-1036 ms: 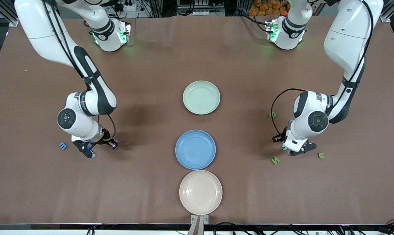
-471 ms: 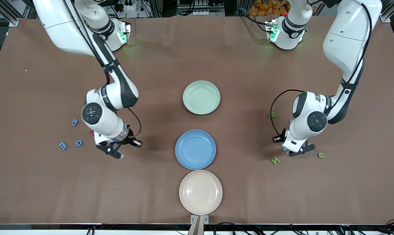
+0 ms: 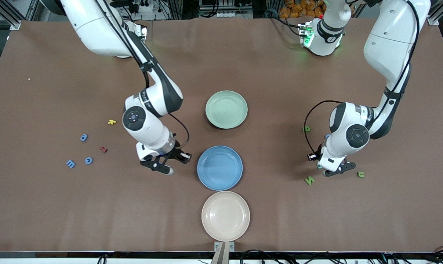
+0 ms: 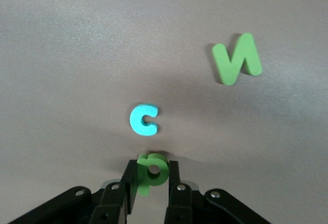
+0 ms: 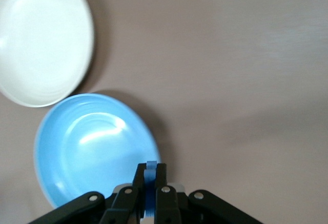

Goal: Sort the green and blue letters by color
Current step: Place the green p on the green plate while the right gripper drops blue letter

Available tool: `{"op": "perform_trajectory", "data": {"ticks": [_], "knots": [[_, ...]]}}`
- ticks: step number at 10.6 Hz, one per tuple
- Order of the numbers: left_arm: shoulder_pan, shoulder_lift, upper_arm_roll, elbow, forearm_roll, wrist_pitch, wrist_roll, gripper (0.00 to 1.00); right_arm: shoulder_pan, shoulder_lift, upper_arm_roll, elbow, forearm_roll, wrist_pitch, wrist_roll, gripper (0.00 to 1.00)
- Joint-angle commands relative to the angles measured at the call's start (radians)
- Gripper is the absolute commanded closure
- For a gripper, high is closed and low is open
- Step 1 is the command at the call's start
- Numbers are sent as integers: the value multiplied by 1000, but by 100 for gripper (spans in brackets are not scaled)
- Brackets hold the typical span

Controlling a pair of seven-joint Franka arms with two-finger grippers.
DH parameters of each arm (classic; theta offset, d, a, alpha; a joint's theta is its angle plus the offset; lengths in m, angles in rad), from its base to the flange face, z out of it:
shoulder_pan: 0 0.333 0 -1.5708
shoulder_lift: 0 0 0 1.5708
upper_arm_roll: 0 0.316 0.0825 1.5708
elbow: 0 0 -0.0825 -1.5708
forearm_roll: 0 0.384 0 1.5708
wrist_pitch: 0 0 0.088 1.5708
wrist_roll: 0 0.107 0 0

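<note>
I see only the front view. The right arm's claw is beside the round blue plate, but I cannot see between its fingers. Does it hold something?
Observer: Yes. The right claw is shut on a thin flat blue foam piece. It shows edge-on, so I cannot read the letter.
Operator: And the left claw, please?
Observer: The left claw is shut on a flat green foam letter p.
Operator: Does something lie under it?
Observer: A flat turquoise letter c lies on the brown table, apart from the held p. A flat green letter N lies beside it.
</note>
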Motion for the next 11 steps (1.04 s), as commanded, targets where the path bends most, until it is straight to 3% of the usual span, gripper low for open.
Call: {"op": "perform_trajectory", "data": {"ticks": [1, 3, 4, 5, 6, 11], "knots": [[-77, -85, 1, 2, 31, -108, -107, 100, 68, 121, -7, 96, 39, 192, 7, 100], [-170, -102, 1, 31, 31, -197, -214, 100, 97, 164, 6, 97, 73, 332, 7, 100], [-218, -115, -1, 43, 19, -229, -259, 100, 102, 177, 15, 97, 79, 366, 8, 94], [-262, -129, -2, 46, 14, -252, -293, 100, 104, 178, 15, 97, 81, 366, 10, 43], [-288, -135, -13, 58, 4, -283, -313, 100, 108, 178, 15, 96, 79, 365, 4, 0], [-296, -126, -169, 98, -131, -332, -443, 100, 85, 125, 27, 66, 72, 276, -12, 0]]}}
